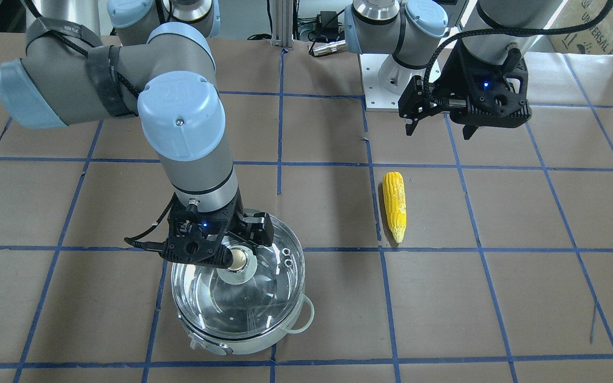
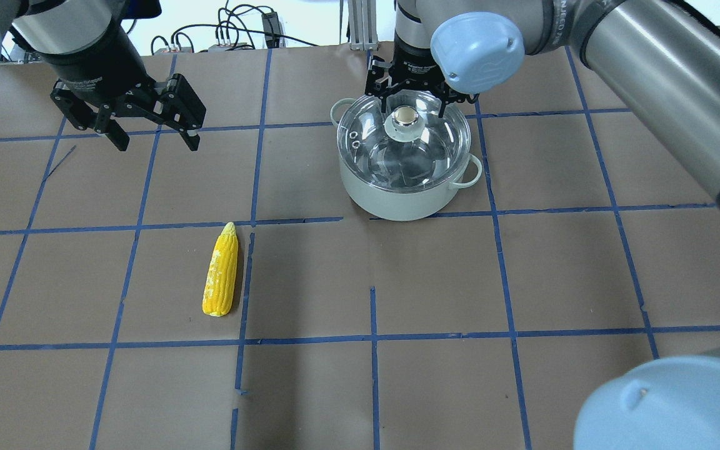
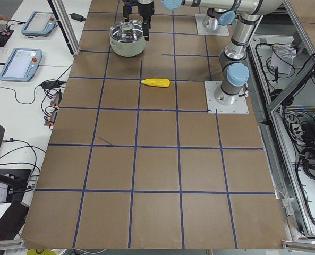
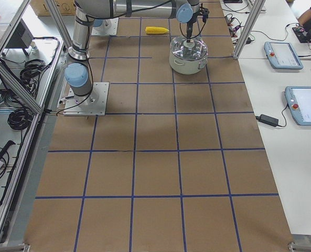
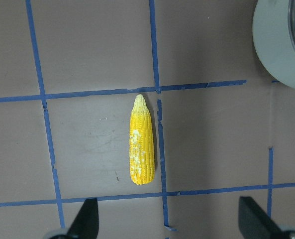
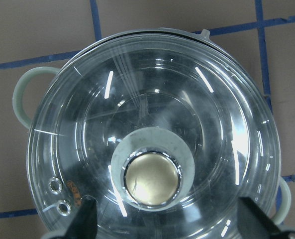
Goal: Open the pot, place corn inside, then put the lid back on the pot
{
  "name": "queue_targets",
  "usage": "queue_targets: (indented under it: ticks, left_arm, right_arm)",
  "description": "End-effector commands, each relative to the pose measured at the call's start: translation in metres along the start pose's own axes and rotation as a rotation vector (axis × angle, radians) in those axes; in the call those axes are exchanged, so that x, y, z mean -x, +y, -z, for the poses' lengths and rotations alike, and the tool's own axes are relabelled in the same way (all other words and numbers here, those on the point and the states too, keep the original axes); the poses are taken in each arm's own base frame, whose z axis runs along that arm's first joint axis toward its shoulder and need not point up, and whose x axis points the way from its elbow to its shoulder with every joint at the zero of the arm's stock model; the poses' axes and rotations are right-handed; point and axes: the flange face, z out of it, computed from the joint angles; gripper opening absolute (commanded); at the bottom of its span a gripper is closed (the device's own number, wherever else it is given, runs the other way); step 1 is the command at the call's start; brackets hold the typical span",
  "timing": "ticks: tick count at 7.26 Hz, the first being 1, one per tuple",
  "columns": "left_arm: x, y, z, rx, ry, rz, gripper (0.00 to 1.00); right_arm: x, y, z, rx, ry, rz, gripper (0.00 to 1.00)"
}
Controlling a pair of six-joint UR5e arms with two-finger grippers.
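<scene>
With my right gripper [image 6: 166,209] spread astride the lid knob [image 6: 152,180], seemingly offset toward three o'clock, closing could shove the lid [image 6: 187,99] askew.

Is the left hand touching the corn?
Apart. In the overhead view, bare table lies between the left hand and the corn.

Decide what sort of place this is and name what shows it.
Probably a robotics lab, not a kitchen: the left arm bolted to a table gridded with blue tape, touchscreen pendants on the side bench, cable bundles.
</scene>
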Motion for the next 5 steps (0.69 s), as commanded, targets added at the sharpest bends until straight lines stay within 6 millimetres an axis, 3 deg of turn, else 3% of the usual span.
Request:
queue_targets:
  ticks: [1, 5]
  left_arm:
    - [0.0, 0.0, 0.0, 0.0, 0.0, 0.0, 1.0]
    - [0.0, 0.0, -0.001, 0.002, 0.002, 0.0, 1.0]
  right_arm:
    - [0.004, -0.005, -0.014, -0.005, -0.001, 0.004, 0.99]
    - [0.007, -0.014, -0.041, -0.002, 0.004, 0.002, 0.99]
